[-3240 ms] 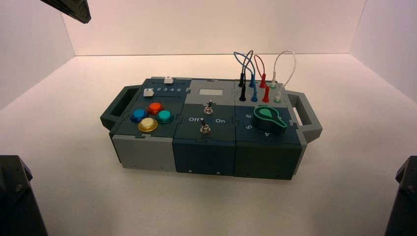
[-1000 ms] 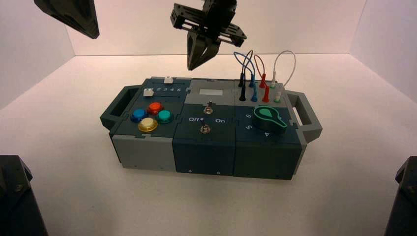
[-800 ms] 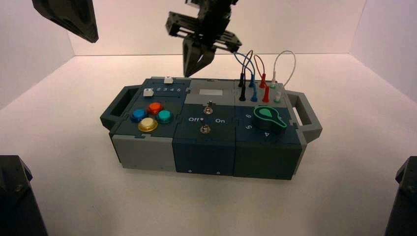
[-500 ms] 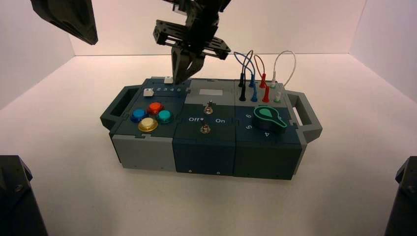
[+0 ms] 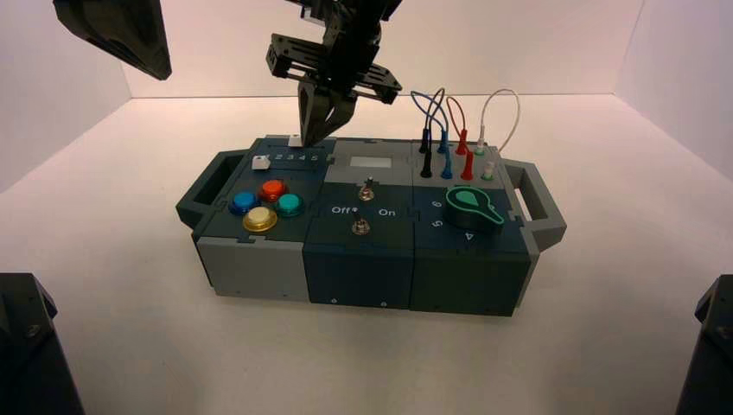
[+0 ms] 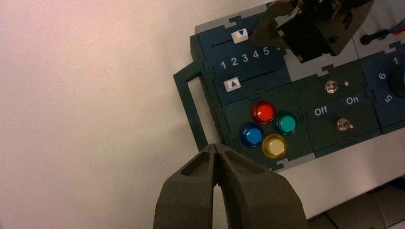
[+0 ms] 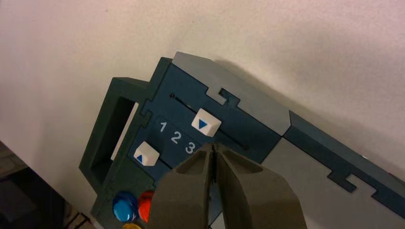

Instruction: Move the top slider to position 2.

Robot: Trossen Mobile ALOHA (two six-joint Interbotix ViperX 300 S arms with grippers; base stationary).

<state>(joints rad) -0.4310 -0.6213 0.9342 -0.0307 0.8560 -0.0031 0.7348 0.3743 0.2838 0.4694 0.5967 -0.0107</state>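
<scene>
The table (image 5: pixel 130 346) carries the box (image 5: pixel 359 281), whose slider panel (image 7: pixel 165 107) takes up its far left corner. Over that corner comes the right gripper (image 5: pixel 309 143), fingers closed together with nothing between them, tips near the top slider and on the side of it towards the box's right end. The left gripper (image 6: pixel 215 146), closed and empty too, waits above the table off the box's left end.

The top slider (image 7: pixel 206 122), a small white cap on the track by the panel's far edge, stands in line with the 3 (image 7: pixel 190 147). Its goal, the 2 (image 7: pixel 175 137), is the next number towards the box's left edge. So the arm looks to be in place or nearly so, but the move itself is not done. What is left, I judge, is to bring the closed tips against the cap's right side, push it left by one number, stop there and lift away.
</scene>
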